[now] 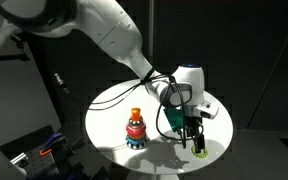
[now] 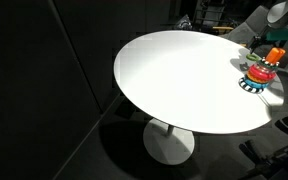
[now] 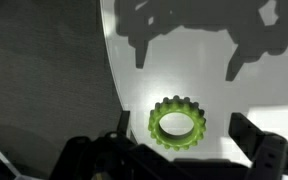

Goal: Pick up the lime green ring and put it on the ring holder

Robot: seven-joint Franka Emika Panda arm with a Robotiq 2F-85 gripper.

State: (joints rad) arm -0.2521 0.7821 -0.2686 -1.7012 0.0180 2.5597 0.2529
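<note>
The lime green ring [image 3: 177, 124] lies flat on the white round table [image 3: 224, 90], scalloped at its rim. In the wrist view it sits between my open gripper's [image 3: 184, 135] two dark fingers, not touched by either. In an exterior view my gripper [image 1: 192, 138] hangs low over the ring [image 1: 200, 151] near the table's edge. The ring holder [image 1: 135, 129] has a black and white striped base, blue, red and orange rings and an orange top. It stands to the left of the gripper, and also shows in an exterior view [image 2: 259, 72].
The table edge [image 3: 112, 80] runs close beside the ring, with dark floor beyond it. A white pedestal [image 2: 169, 135] carries the table. Dark equipment and cables [image 1: 34, 150] stand off the table.
</note>
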